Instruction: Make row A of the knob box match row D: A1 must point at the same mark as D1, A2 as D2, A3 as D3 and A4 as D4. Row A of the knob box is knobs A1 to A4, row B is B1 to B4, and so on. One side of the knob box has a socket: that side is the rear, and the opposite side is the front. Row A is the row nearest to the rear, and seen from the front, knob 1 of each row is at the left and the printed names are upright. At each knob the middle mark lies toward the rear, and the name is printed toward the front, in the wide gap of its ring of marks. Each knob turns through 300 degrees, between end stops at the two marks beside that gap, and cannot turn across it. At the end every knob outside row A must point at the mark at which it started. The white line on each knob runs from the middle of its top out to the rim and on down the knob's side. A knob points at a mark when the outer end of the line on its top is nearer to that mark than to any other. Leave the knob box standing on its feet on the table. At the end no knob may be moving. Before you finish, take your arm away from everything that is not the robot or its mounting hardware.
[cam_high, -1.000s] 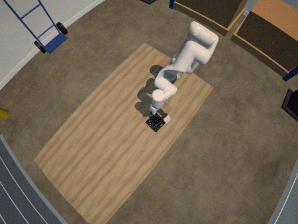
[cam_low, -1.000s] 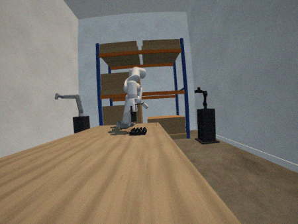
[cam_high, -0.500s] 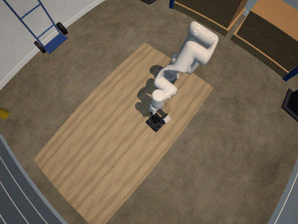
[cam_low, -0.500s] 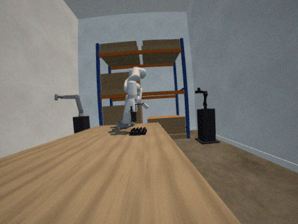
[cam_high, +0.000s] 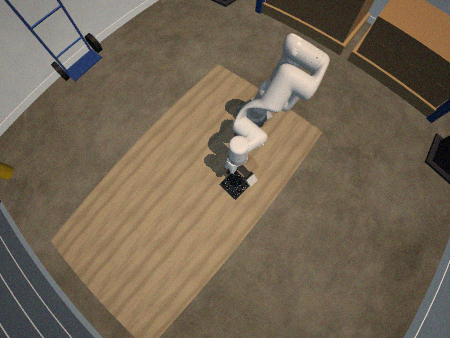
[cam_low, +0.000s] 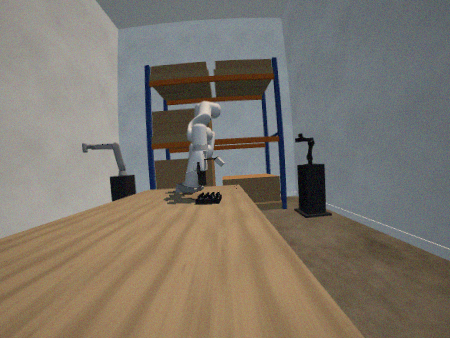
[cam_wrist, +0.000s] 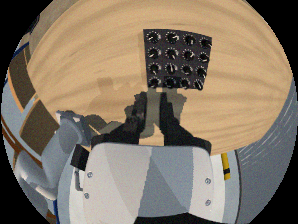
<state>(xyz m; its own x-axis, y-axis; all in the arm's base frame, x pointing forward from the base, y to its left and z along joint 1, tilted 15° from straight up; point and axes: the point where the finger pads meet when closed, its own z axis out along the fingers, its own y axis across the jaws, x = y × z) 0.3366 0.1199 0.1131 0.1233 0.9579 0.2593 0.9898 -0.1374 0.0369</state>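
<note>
The black knob box stands on the wooden table with its knobs up, in four rows of four. Light marks ring the knobs. In the wrist view the row nearest the fingers is partly in shadow, and its pointer lines are hard to read. The printed names and the socket cannot be made out. My gripper points down beside the box's near edge in the wrist view, its black fingers slightly apart with nothing between them. In the exterior view it is above and left of the box.
The table extends well past the box; its long right edge is fairly close to the box in the top view. A small white block juts out beside the gripper. Shelving stands behind the arm.
</note>
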